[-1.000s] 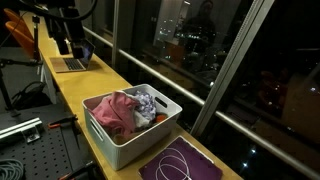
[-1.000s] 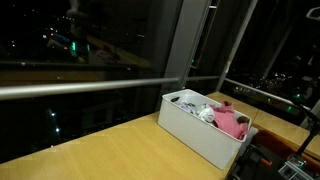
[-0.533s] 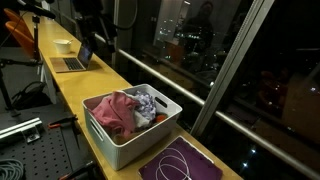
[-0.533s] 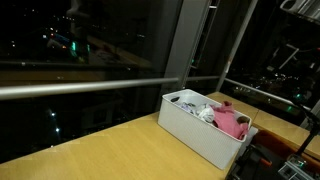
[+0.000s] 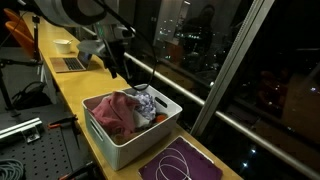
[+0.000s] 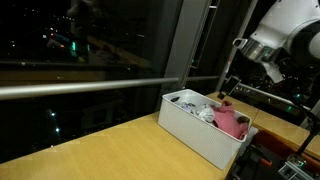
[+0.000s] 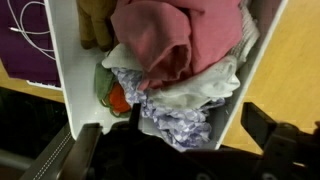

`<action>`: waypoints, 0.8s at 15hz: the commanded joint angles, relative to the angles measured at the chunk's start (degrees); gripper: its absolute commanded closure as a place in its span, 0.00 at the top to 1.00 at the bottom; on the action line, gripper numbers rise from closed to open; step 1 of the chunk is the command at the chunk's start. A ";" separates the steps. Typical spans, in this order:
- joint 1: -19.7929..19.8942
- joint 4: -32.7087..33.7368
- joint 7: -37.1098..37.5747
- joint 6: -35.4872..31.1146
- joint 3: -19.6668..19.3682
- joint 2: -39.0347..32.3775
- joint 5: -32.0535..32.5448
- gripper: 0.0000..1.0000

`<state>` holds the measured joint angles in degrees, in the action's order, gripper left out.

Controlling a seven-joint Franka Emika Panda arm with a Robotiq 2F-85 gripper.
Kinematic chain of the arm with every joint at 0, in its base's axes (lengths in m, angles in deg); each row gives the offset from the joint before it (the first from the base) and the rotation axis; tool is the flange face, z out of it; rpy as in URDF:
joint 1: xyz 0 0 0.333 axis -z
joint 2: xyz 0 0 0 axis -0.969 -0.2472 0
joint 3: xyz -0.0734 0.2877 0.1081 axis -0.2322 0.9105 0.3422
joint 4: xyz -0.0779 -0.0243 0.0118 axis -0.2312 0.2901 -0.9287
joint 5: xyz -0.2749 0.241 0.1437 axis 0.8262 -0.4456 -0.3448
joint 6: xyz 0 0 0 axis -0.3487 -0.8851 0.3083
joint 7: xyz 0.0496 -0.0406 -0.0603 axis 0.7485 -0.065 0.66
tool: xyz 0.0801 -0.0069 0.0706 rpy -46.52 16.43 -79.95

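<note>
A white bin point(image 5: 132, 143) point(image 6: 190, 128) stands on the wooden bench and is filled with clothes. A pink cloth point(image 5: 114, 110) point(image 6: 234, 123) point(image 7: 170, 38) lies on top, with a white and purple patterned cloth point(image 5: 147, 100) point(image 7: 172, 112) beside it. A green and orange piece point(image 7: 112, 96) and a brown piece point(image 7: 95, 20) lie along one bin wall point(image 7: 68, 80). My gripper point(image 5: 118, 70) point(image 6: 228, 88) point(image 7: 200, 125) is open and empty. It hangs a little above the end of the bin, over the patterned cloth, touching nothing.
A purple mat point(image 5: 185, 162) point(image 7: 22, 50) with a white cable lies next to the bin. A laptop point(image 5: 70, 63) and a bowl point(image 5: 62, 43) sit further along the bench. Dark window glass with metal rails point(image 5: 215, 95) runs beside the bench.
The arm has swung from the far end of the bench near the laptop toward the bin. The gripper now hangs over the bin's end. The clothes have not moved.
</note>
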<state>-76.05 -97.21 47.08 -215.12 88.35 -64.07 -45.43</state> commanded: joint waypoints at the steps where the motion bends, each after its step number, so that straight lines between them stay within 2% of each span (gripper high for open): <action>1: 0.45 5.76 3.12 -2.74 -2.03 -12.09 3.72 1.00; 5: -1.09 10.19 2.52 -3.43 -4.96 -22.09 1.29 1.00; 9: 0.24 14.33 -0.67 -5.33 -6.42 -31.43 -2.85 1.00; 10: 0.51 15.39 -1.01 -5.76 -6.68 -33.35 -4.11 0.75; 11: 1.09 15.87 -2.09 -5.93 -6.35 -34.45 -5.88 0.74; 12: 1.31 16.60 -2.67 -6.22 -6.23 -35.66 -7.23 0.68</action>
<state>-75.64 -83.84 47.33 -220.06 82.43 -94.96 -49.01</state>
